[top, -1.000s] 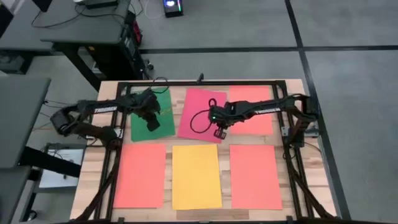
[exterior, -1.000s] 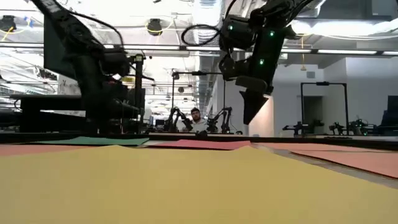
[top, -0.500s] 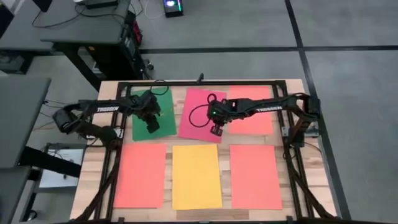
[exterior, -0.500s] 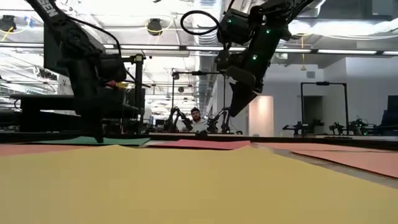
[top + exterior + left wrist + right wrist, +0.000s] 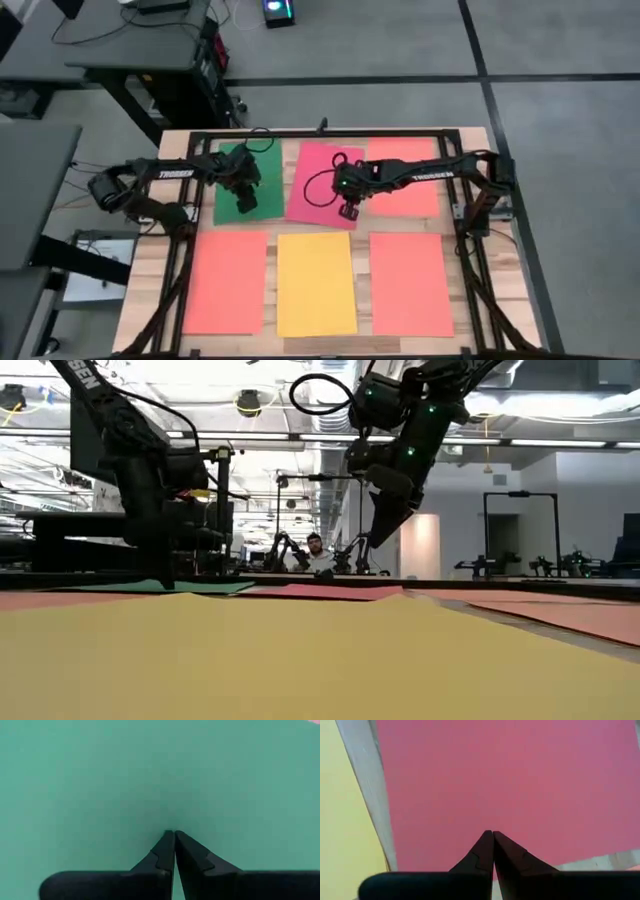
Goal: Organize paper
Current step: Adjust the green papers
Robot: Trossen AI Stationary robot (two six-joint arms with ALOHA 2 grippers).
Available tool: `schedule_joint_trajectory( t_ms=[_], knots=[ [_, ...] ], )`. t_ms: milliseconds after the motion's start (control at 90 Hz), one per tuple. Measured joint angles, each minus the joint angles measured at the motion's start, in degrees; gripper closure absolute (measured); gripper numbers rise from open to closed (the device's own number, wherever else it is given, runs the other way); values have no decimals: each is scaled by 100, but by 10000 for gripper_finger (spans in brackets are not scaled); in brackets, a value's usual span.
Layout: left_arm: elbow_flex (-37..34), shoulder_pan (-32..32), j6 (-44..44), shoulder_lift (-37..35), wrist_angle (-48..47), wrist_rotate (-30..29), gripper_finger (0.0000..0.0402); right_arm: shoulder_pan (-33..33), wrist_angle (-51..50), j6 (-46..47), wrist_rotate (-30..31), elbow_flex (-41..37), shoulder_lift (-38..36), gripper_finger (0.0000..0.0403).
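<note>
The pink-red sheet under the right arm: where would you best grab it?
Probably at a bare edge of the pink-red sheet, from above. It lies flat, so little but an edge can be pinched. The right end effector, shut, points down at it.

Robotics lab: more robot arms [image 5: 285, 550] on benches are seen behind the tabletop [image 5: 150, 290], ceiling ducting [image 5: 330, 385] exposed, a person [image 5: 318, 556] seated among them.

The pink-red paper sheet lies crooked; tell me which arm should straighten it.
Right. The right pincer, shut, hangs over the pink-red paper sheet; the left pincer, shut, is over the green paper sheet.
</note>
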Motion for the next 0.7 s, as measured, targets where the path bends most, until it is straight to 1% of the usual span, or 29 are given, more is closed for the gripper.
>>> schedule_joint_trajectory(
  t_ms=[178,322,578,700],
  knots=[
    [113,-2,-69,-125,-99,-45,402,-2,-11,-41,0,0,2,403],
    [143,0,-98,-357,-355,-76,402,-2,-14,-41,0,0,4,403],
    [153,-8,-231,-798,-462,-53,402,1,3,-32,-2,0,4,403],
    [157,-8,-366,-888,-560,-53,402,2,0,23,-2,0,7,403]
  ],
)
